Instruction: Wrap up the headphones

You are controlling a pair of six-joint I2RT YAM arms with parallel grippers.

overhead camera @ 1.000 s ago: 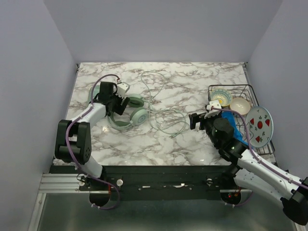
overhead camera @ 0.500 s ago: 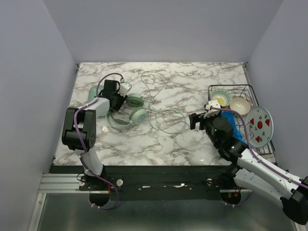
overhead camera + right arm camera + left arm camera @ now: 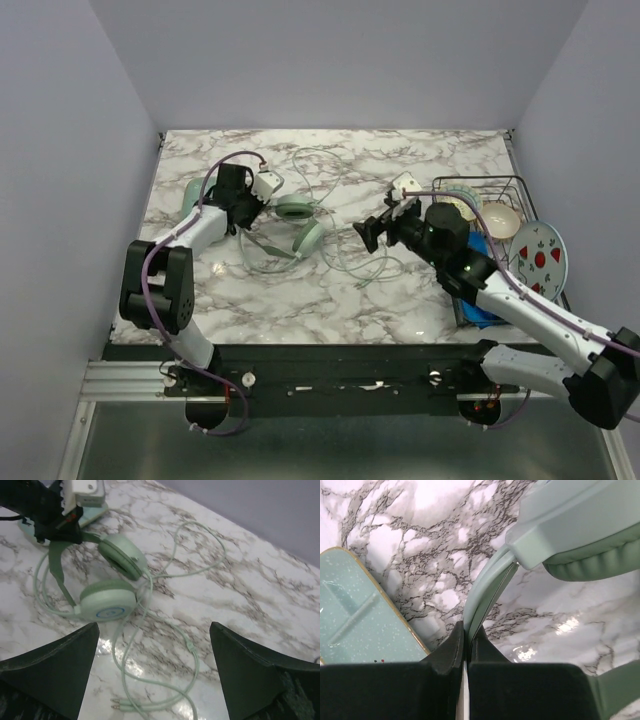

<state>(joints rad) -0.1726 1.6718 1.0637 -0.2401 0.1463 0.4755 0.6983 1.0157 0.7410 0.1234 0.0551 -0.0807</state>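
Jaws on the left gripper (image 3: 465, 630) are clamped shut on the headband (image 3: 487, 587) of the headphones (image 3: 295, 210), presumably to anchor them for winding. Jaws on the right gripper (image 3: 378, 228) stand fully apart, holding nothing, hovering right of the headphones. Marble table (image 3: 420, 160) carries the headphones flat. Divided plate (image 3: 190, 193) lies just left of the headphones. Loose cable (image 3: 186, 641) sprawls right of the headphones, near the free gripper, not yet wound.

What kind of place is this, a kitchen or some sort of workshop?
Probably a robot test booth, not a home: a left arm and right arm bolted to a marble-look table, plain walls boxing it in, with headphones and a dish rack as props.
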